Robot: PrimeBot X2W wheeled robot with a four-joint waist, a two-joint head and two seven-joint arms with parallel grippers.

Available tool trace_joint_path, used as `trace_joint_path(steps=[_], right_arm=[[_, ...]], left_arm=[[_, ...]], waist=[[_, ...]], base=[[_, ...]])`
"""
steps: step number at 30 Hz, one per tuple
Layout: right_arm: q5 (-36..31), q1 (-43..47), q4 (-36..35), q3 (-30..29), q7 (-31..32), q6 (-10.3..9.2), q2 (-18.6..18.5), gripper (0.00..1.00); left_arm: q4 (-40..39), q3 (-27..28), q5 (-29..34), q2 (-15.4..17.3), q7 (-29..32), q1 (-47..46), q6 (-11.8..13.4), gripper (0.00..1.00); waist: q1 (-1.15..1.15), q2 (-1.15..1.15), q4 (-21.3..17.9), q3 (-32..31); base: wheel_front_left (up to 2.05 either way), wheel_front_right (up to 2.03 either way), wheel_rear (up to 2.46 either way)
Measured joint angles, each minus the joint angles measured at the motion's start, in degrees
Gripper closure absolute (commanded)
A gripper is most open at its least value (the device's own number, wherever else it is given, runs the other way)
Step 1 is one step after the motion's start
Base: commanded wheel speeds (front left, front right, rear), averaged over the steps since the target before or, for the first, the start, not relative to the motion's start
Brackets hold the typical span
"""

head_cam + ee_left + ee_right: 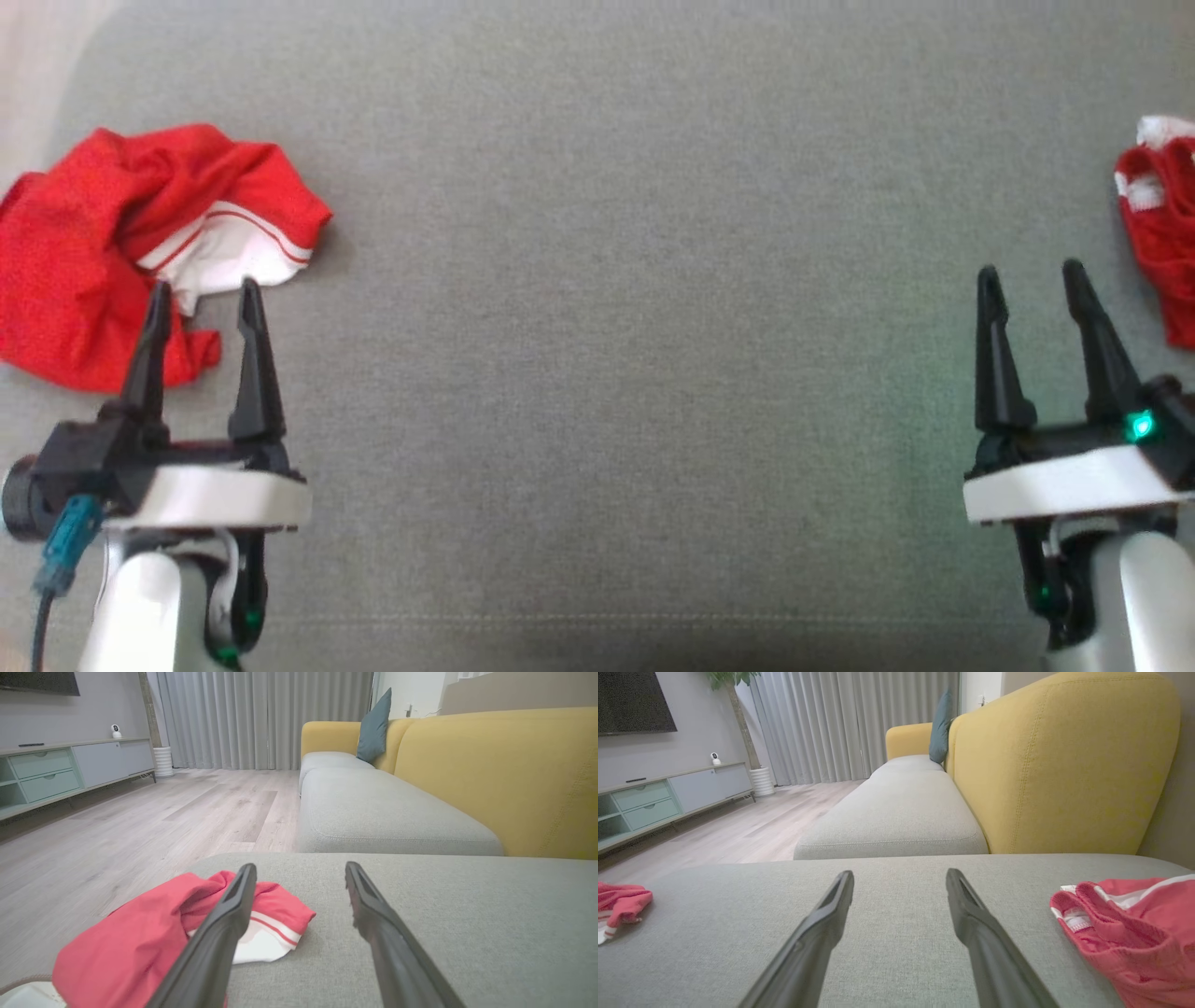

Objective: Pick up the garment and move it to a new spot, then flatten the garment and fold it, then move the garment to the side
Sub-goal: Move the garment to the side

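Note:
A crumpled red garment [112,238] with a white, red-striped panel lies at the left of the grey cushion [616,327]. My left gripper [203,297] stands open just in front of it, one fingertip over its near edge, holding nothing. In the left wrist view the same garment [140,938] lies left of and behind my left finger [224,924]. A second red and white garment [1162,215] lies at the right edge. My right gripper [1030,280] is open and empty to its left, apart from it. In the right wrist view that garment [1129,928] lies to the right.
A wide stretch of grey cushion lies between the two grippers. Beyond it in the wrist views run a grey sofa seat [383,807] with a yellow back [1059,765], a teal pillow [373,725], wooden floor [140,821] and a low cabinet [60,767].

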Motion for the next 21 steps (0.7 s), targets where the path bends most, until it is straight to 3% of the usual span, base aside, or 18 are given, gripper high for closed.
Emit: trace_joint_path(steps=[9,21], right_arm=[[0.0,5.0,-0.7,0.3,1.3,0.00,0.6,0.00],[0.3,11.7,-1.7,1.0,2.5,0.00,1.5,0.00]], left_arm=[[0.4,1.1,1.9,-0.2,0.0,4.2,-3.1,0.00],[1.9,-1.1,4.3,-0.4,0.0,11.5,-4.6,0.00]], waist=[[0.00,0.00,0.0,-3.9],[0.00,0.00,-1.0,-10.0]], base=[[0.00,0.00,0.00],[0.00,0.00,0.00]])
